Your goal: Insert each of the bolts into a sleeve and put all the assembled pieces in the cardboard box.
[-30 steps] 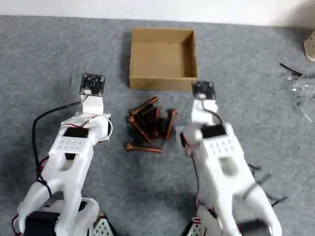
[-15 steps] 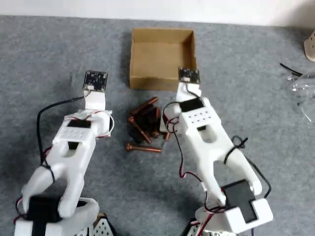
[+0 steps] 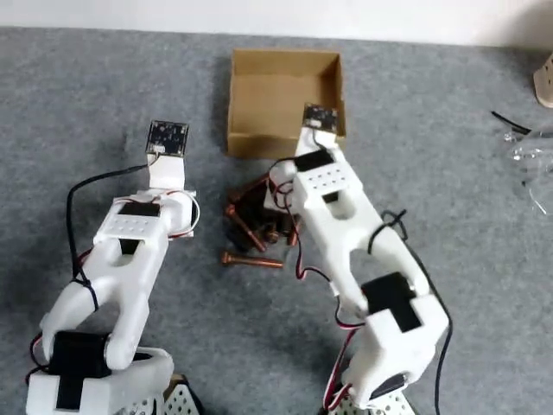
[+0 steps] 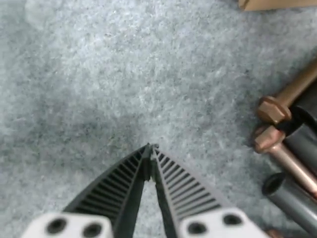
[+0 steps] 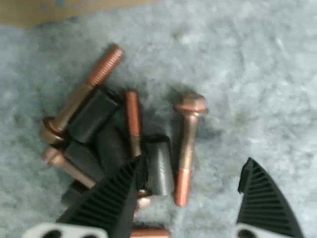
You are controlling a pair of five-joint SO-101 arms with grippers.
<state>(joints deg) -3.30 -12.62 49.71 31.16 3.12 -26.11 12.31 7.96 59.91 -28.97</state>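
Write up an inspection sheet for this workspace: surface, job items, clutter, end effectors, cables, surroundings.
Surface: grey fuzzy mat.
Job's things: copper bolts and dark sleeves loose in one pile, none assembled that I can see; one separate bolt lies on the near side of the pile; cardboard box has no pieces seen inside.
Clutter: clear plastic item and pale object at the mat's far right.
Grippers: left end effector shut over bare mat beside the pile; right end effector open above the pile.
Cables: black cable looped off the left arm; red wire on the right arm.
Surroundings: white wall behind.
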